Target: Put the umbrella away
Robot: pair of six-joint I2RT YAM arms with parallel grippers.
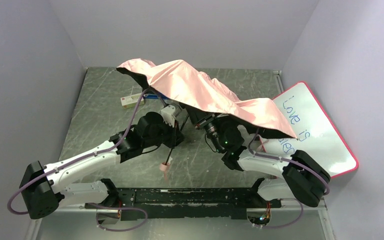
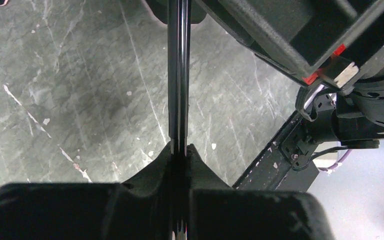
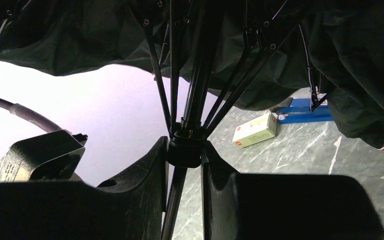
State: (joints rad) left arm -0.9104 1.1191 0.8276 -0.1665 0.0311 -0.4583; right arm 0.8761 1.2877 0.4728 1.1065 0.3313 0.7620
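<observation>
Found walls point(image 1: 30, 75) close on three sides of the table point(image 1: 87, 130), with bare marbled top to the left of the left gripper point(image 2: 179, 150) and a narrower strip between the two grippers. Found a whiteboard point(image 1: 325, 135) leaning just right of the right gripper point(image 3: 185, 150), crowding that side. Saw the umbrella point(image 1: 205, 95) spread open above both grippers, its pink canopy draped over the right one. Saw the left gripper pinched fully closed on the thin black shaft point(image 2: 178, 75), with the pink handle point(image 1: 165, 168) at the shaft's free end on the near side of that gripper. Saw the right gripper partly closed round the black collar point(image 3: 184, 156) where the ribs meet, seemingly gripping it, though contact was hard to judge. Read "Love is" in blue on the whiteboard. Could not read the label on the small box point(image 3: 255, 130) beyond and left of the left gripper, beside a blue item point(image 3: 300, 111).
</observation>
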